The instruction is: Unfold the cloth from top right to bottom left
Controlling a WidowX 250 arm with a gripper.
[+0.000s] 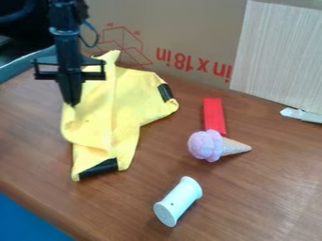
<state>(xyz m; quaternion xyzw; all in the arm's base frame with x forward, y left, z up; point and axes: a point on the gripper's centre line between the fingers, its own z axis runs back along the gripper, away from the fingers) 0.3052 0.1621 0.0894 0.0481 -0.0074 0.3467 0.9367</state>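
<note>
The fingers point down, drawn close together into a narrow tip, over the left part of the yellow cloth; whether they pinch any of it, I cannot tell. The cloth lies rumpled on the worktop, mostly to the right of the fingers and below them in the view, with a raised fold running lengthwise just beside them. One black patch marks its end below the fingers, and another black patch sits at its corner to their right. Its upper tip rises behind the fingers, near a cardboard box.

Farther right of the fingers, beyond the cloth, lies a flat red block, with a toy ice cream cone at its near end. Below and right of the fingers, a white spool lies on its side. Far to their right, a pale panel stands beside the box.
</note>
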